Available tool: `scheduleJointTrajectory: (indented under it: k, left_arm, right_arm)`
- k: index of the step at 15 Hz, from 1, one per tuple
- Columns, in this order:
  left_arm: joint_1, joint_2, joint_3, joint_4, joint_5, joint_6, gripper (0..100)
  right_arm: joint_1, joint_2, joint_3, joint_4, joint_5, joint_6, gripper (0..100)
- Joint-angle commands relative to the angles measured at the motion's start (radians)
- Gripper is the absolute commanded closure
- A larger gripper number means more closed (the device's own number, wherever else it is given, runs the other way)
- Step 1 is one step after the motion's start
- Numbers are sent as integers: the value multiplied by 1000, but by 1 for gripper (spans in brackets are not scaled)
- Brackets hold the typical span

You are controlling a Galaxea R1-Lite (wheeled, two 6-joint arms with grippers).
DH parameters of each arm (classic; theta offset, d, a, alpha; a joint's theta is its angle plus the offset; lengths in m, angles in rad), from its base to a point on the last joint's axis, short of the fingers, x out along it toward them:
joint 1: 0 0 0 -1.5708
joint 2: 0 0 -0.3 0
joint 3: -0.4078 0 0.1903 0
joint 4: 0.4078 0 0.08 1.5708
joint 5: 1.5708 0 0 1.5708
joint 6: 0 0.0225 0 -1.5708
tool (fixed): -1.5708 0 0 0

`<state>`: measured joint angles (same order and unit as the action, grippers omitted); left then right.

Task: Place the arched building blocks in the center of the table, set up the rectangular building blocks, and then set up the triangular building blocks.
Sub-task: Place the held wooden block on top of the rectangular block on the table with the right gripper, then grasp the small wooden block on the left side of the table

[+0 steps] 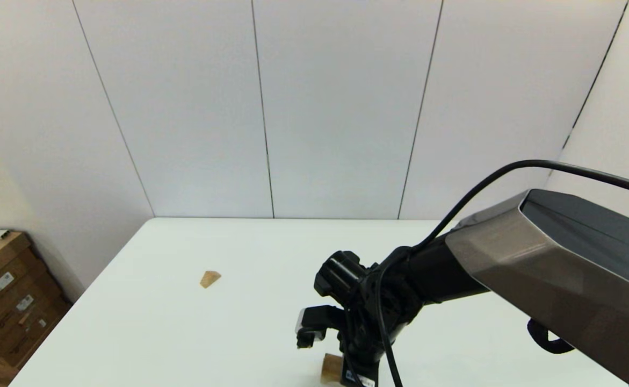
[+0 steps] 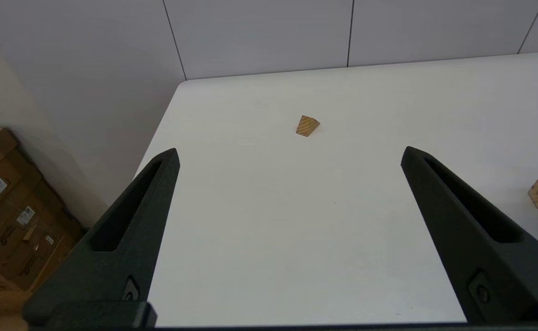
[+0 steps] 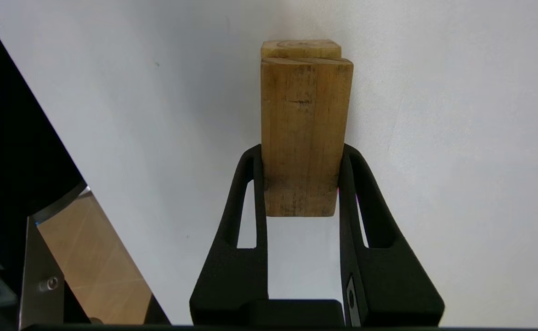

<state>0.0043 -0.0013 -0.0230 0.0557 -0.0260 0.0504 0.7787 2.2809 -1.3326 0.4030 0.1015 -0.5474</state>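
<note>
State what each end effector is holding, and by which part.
The right end effector clamps the plain light-brown wooden bar by its two long side faces, near one end. The left end effector is open, holding nothing.

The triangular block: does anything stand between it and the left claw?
Nothing visible does. In the left wrist view the triangular block lies alone on the table, with only bare white surface between it and the open left claw. The right claw, holding the rectangular block, works off to the side.

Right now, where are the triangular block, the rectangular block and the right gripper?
triangular block [image 2: 307, 126]: left wrist view, striped top face.
rectangular block [image 3: 303, 138]: right wrist view, long flat face.
right gripper [image 3: 302, 158]: right wrist view, between its fingertips, shut on the block.
</note>
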Motion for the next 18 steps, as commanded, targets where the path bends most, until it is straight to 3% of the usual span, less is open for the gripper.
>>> scheduleJointTrajectory:
  k: [1, 9, 10, 16, 18]
  left_arm:
    - [0, 1, 0, -1, 0, -1, 0]
    - [0, 1, 0, 1, 0, -1, 0]
    - [0, 1, 0, -1, 0, -1, 0]
    - [0, 1, 0, -1, 0, -1, 0]
    - [0, 1, 0, -1, 0, -1, 0]
  right_arm:
    - [1, 8, -10, 2, 1, -11, 100]
    - [-3, 6, -7, 7, 1, -29, 100]
    - [-3, 8, -10, 4, 0, -32, 0]
    - [-4, 6, -13, -7, 7, -20, 0]
    - [-19, -24, -25, -6, 32, -12, 0]
